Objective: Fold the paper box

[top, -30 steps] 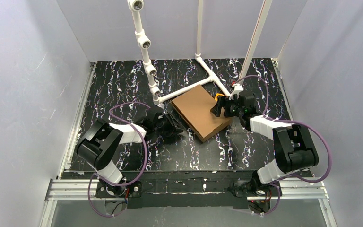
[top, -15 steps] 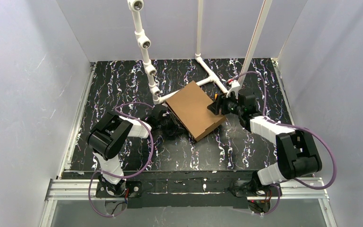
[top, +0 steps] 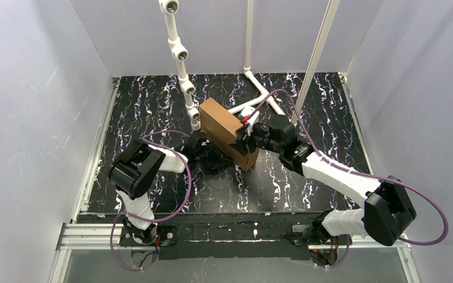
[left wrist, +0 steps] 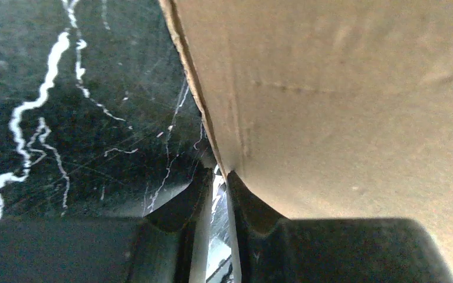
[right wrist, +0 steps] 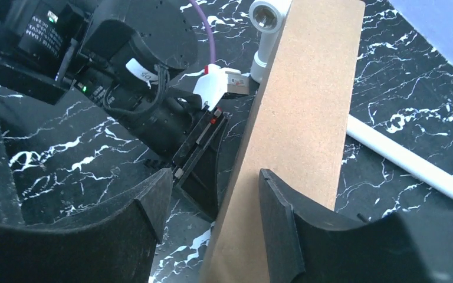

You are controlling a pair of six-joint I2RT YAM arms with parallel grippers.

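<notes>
Cardboard box (top: 227, 131) stands tipped on edge at the table (top: 153, 100) centre. Right gripper (right wrist: 215, 177), at its 4 o'clock, straddles the top edge, jaws apart, one finger off the board. Left gripper (left wrist: 217, 183), at 7 o'clock, is nearly closed by the bottom edge; whether it pinches, I cannot tell. An uneven squeeze could topple the box

Black white-veined table (top: 307, 194), white pipe frame (top: 259, 88) at its back, paper box (top: 227, 132) tilted on edge mid-table
</notes>
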